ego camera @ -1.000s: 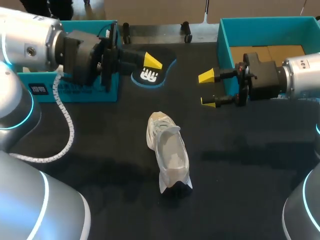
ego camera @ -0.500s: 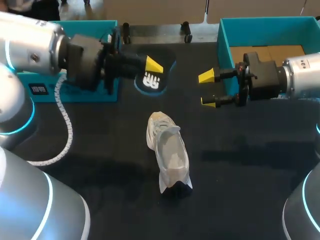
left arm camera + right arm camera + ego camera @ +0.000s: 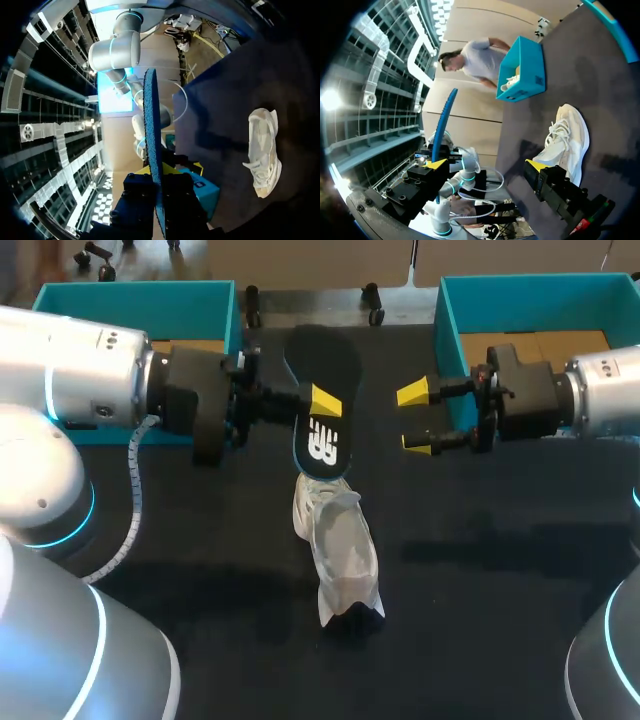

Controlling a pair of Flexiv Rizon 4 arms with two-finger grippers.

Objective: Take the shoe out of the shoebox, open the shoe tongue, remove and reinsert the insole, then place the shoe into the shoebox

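Note:
A white shoe [image 3: 337, 548] stands upright on its sole in the middle of the black table. My left gripper [image 3: 318, 406] is shut on a black insole [image 3: 322, 365] with a white logo, holding it in the air just above the shoe's far end. The left wrist view has the insole [image 3: 152, 145] edge-on between my left gripper's [image 3: 162, 189] fingers, with the shoe [image 3: 263, 150] ahead on the table. My right gripper [image 3: 415, 419] hangs open and empty in front of the right shoebox [image 3: 446, 315]. In the right wrist view the shoe [image 3: 566, 141] lies ahead of my right gripper [image 3: 486, 165].
A second teal box [image 3: 140, 298] stands at the back left behind my left arm, also seen as the teal box [image 3: 522, 70] beyond the shoe in the right wrist view. A white coiled cable [image 3: 132, 510] hangs from the left arm over the table.
My left arm has come down a little with the insole, turning it from flat over the back of the table to upright above the shoe. The right arm has kept still.

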